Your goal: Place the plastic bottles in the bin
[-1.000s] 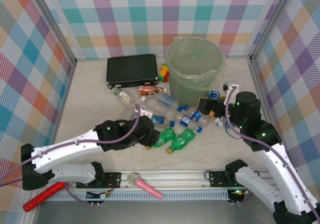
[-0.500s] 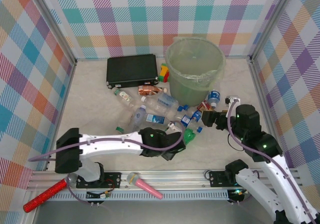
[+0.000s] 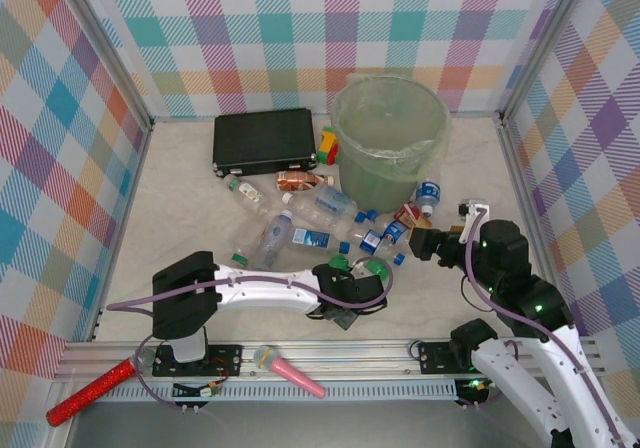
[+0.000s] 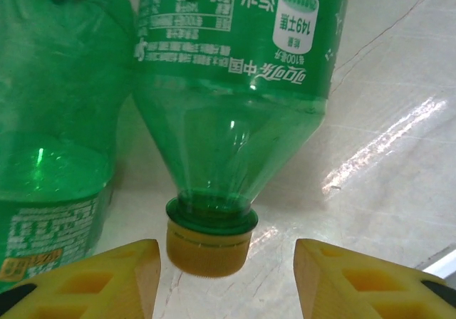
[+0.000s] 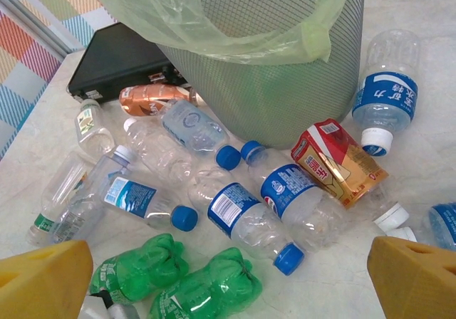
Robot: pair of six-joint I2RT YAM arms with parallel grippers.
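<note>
Lying by the rail at the near left corner of the desk (image 3: 180,218), a red glittery stick (image 3: 88,392) marks one end of the scene, with a flat black case (image 3: 264,140) toward the far edge. The left arm (image 3: 255,290) stretches low along the near side toward the middle. Its wrist camera shows the left end effector (image 4: 228,280) with yellow fingers (image 4: 107,276) apart. The yellow cap (image 4: 209,251) of a green bottle (image 4: 231,119) sits between them, with a gap on either side. A second green bottle (image 4: 57,141) lies just beside the first. A pink microphone-like stick (image 3: 290,370) lies on the near rail.

Clear plastic bottles (image 3: 275,233) with blue labels and caps are strewn across the middle of the desk, in front of the case and the bin. A copper-brown bottle (image 3: 298,180) lies just in front of the case. The pale-green bin (image 3: 350,163) stands upright near the far edge, right of centre, its clear liner (image 5: 235,20) draped over the rim. The bottles in view all lie on the desk outside it. One blue-labelled bottle (image 5: 388,91) and a crushed red-and-gold bottle (image 5: 338,162) lie close to its base.

Toward the right edge, the right end effector (image 3: 422,241) sits just right of the pile. Its wrist camera shows both fingers spread wide at the lower corners.
</note>
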